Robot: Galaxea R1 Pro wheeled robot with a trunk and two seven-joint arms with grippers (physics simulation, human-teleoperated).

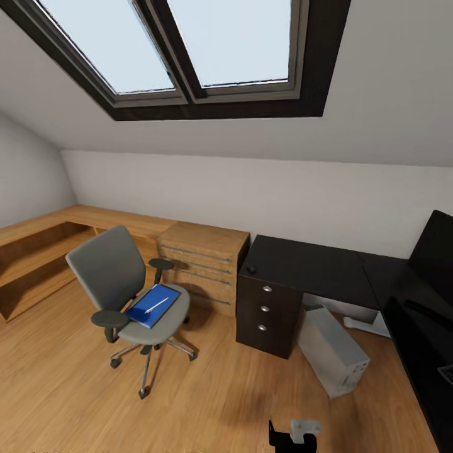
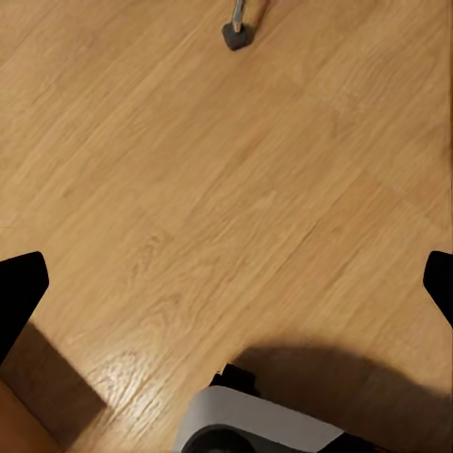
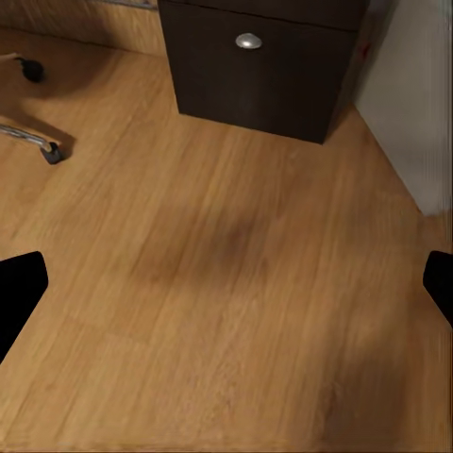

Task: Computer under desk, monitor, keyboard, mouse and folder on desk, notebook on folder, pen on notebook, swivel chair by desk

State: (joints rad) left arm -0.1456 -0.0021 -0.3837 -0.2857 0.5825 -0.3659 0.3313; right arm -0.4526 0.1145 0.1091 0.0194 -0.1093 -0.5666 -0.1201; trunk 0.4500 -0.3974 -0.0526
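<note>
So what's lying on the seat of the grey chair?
On the swivel chair lies a bright blue folder, with a thin white pen on top. Whether a notebook sits between them is too hard to tell, and the seat under the folder is covered.

Wood floor (image 1: 207, 402) carries the swivel chair (image 1: 126, 286) at 9 o'clock, the wooden chest (image 1: 204, 261) and black desk (image 1: 314, 267) past centre — the grey computer (image 1: 332, 355) lies tilted at 4 o'clock, just beside the drawer unit. Chair seat holds the blue folder (image 1: 151, 306), white pen (image 1: 157, 304) on top. Desk top — small dark mouse (image 1: 251, 269) near its left edge.
</note>
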